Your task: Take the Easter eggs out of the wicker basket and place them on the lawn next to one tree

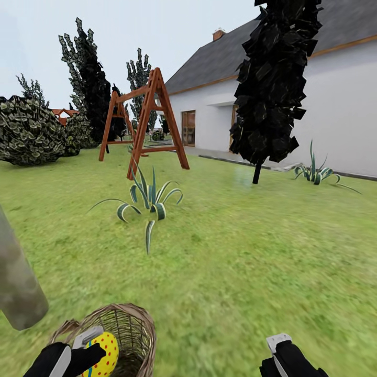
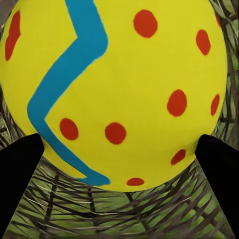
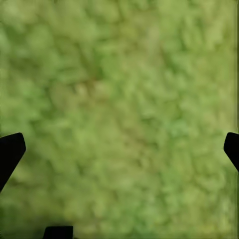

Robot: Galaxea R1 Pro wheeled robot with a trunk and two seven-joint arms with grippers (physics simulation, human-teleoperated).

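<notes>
Left fingers [image 2: 20,169] clamp the yellow red-dotted Easter egg [image 1: 102,355] above the brown wicker basket [image 1: 133,327]; right fingers [image 3: 11,152] spread wide over green lawn [image 3: 119,109], empty.

Egg [image 1: 103,354] in left hand [image 1: 86,351], above basket [image 1: 133,327]

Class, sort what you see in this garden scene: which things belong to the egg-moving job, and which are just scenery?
Job: Easter egg in left claw; wicker basket; lawn; pale tree trunk.
Scenery: swing frame; black conifer; white house; spiky plant.
</notes>
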